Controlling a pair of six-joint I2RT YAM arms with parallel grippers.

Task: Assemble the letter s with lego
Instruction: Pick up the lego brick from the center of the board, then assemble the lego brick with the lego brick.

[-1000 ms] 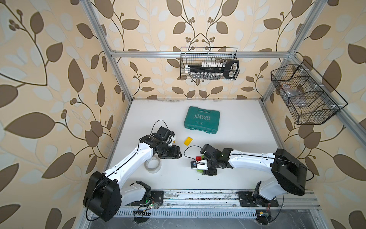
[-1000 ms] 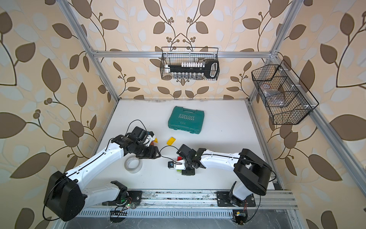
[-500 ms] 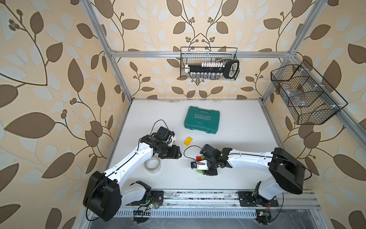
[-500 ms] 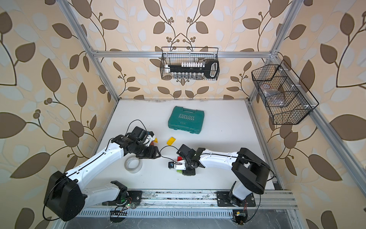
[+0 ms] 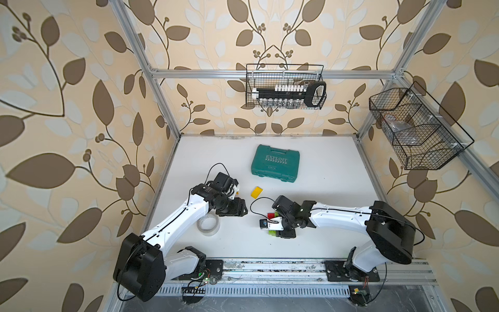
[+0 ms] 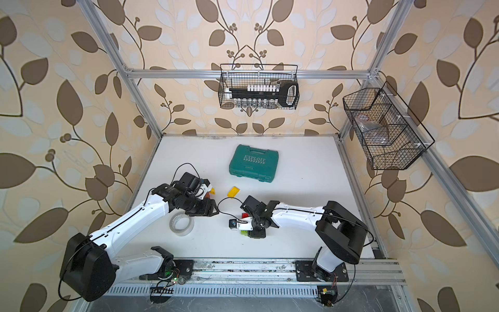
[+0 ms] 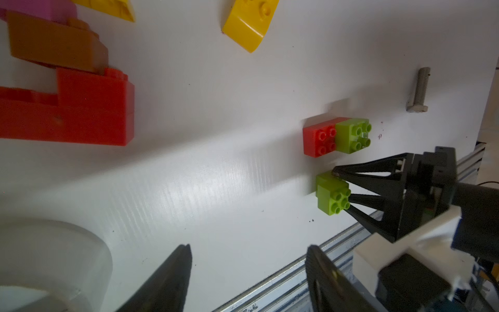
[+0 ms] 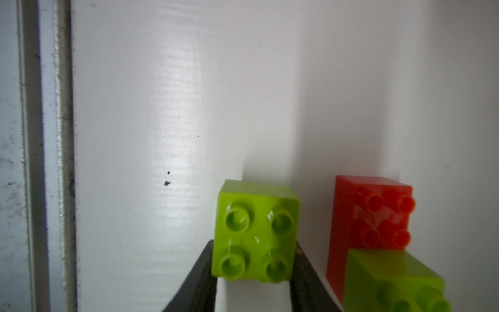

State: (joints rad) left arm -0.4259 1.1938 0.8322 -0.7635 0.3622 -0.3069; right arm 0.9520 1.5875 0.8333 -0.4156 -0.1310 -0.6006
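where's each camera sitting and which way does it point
Both top views: high overhead, looking down at the table; both arms, left gripper and right gripper show.
Left wrist: on the left arm, facing across the table toward the right gripper; its open fingertips show.
Right wrist: on the right arm, facing the green brick between its fingers.
Shared: both wrist views show that green brick and the red brick.
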